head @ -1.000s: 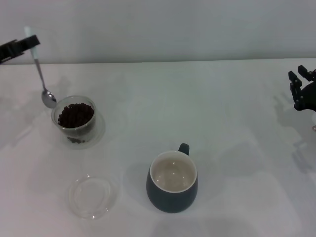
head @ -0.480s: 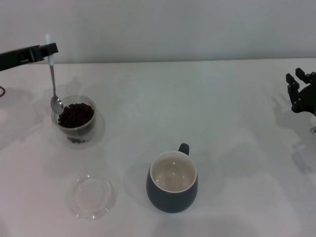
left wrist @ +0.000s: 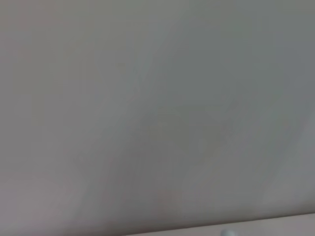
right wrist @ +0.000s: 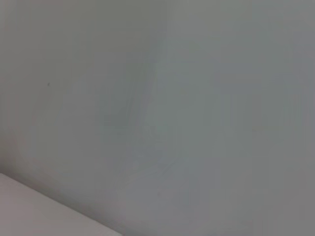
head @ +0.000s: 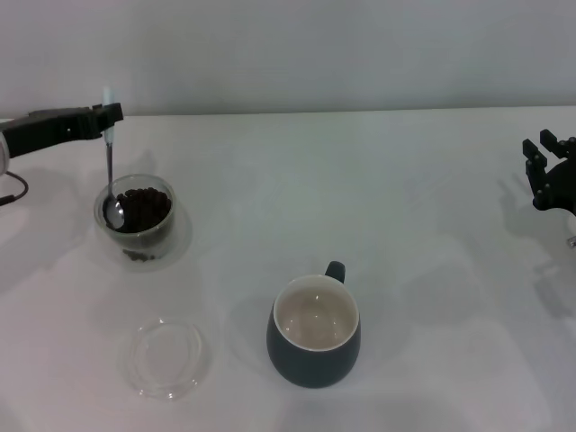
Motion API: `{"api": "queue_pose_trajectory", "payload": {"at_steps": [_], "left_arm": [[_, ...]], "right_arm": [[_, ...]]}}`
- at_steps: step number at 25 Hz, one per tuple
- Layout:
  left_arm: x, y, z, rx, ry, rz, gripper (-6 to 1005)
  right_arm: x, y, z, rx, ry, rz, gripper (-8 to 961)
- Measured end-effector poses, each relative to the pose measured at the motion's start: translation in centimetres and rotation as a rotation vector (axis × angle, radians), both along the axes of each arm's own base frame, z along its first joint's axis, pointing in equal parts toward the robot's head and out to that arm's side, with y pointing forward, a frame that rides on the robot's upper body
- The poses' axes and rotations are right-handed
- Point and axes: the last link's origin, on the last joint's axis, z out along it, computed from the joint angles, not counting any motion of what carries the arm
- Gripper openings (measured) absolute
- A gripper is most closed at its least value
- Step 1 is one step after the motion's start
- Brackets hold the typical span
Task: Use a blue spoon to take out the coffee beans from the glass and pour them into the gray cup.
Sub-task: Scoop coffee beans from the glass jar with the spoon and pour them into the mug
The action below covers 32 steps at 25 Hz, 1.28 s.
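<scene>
My left gripper (head: 108, 118) is shut on the pale-blue handle end of the blue spoon (head: 110, 171), which hangs nearly upright. The spoon's metal bowl sits in the coffee beans (head: 142, 207) at the left side of the glass (head: 137, 216). The glass stands at the table's left. The gray cup (head: 314, 332), cream-white inside and with nothing in it, stands near the front centre with its handle pointing away. My right gripper (head: 549, 166) hangs parked at the far right, fingers apart. Both wrist views show mostly blank wall and a strip of the table.
A flat clear glass saucer (head: 166, 355) lies at the front left, in front of the glass. The white table (head: 405, 207) runs back to a pale wall.
My left gripper has moved right and down with the spoon. The spoon's bowl went from beside the glass's outer left rim into the beans. The right arm barely shifted.
</scene>
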Motion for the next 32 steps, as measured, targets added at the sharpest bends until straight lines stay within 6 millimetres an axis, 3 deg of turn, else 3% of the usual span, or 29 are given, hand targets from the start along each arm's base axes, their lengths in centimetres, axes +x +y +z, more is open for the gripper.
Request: {"api": "queue_pose_trajectory", "payload": {"at_steps": [14, 24, 32], "left_arm": [[-1.0, -1.4, -1.1, 0.035, -0.002, 0.028, 123], [-2.0, -2.3, -1.4, 0.053, -0.136, 0.114, 123], [-4.0, -3.6, -1.8, 0.061, -0.247, 0.225, 124]], "right_arm": [[0.0, 0.0, -0.1, -0.004, 0.012, -0.005, 266], [-0.1, 0.1, -0.2, -0.005, 0.015, -0.004, 268], [0.0, 0.0, -0.2, -0.009, 0.018, -0.008, 270]]}}
